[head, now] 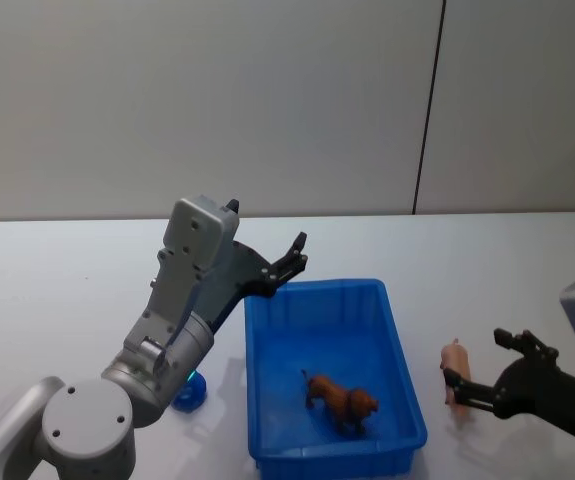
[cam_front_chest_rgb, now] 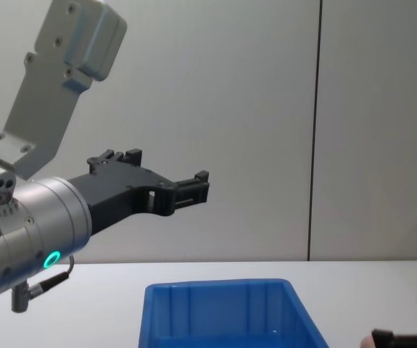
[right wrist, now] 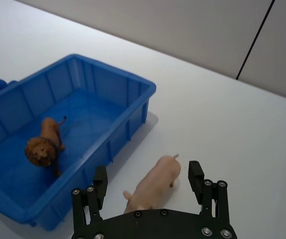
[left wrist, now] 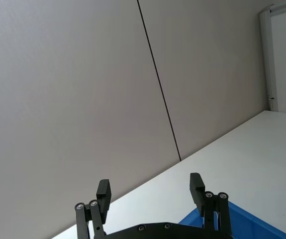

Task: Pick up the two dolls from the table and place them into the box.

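Observation:
The blue box [head: 397, 340] stands mid-table with a brown lion toy [head: 342, 400] standing inside it. One doll, a pinkish pig [head: 455, 362], lies on the table just right of the box. My right gripper [right wrist: 148, 177] is open, low over the table, and its fingers straddle the pig [right wrist: 155, 181] without closing. The other doll, with a round bright-blue part [head: 189, 392], sits on the table by the box's left side, below my left arm. Raised high over the box's far left corner, my left gripper [left wrist: 150, 184] is open and holds nothing.
The white table [head: 507, 260] runs back to a grey wall with a dark vertical seam [head: 427, 110]. My left arm's grey links [head: 182, 300] rise just left of the blue doll. Bare table lies beyond and right of the pig.

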`<act>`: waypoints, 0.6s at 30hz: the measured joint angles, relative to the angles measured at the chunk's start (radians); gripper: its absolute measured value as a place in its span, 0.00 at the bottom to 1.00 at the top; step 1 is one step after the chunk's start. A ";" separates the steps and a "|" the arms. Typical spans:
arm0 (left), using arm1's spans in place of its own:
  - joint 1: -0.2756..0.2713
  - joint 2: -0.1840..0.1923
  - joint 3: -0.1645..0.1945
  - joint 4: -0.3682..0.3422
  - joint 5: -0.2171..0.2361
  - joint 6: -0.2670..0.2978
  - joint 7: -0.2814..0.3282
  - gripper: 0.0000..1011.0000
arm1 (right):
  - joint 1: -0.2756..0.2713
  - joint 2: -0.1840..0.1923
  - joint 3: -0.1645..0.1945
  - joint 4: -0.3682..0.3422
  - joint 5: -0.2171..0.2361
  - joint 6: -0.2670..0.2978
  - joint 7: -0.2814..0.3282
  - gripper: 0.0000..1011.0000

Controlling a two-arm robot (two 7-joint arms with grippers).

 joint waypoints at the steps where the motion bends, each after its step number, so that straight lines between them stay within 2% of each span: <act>1: 0.000 0.000 0.000 0.000 0.000 0.000 0.000 0.99 | 0.000 0.000 -0.001 0.003 -0.001 0.004 0.000 0.99; 15: 0.000 0.000 0.000 0.000 0.000 0.000 0.000 0.99 | 0.032 -0.021 -0.025 0.075 -0.035 0.059 0.034 0.99; 18: 0.000 0.000 0.000 0.000 0.000 0.000 0.000 0.99 | 0.039 -0.026 -0.029 0.088 -0.040 0.066 0.037 0.94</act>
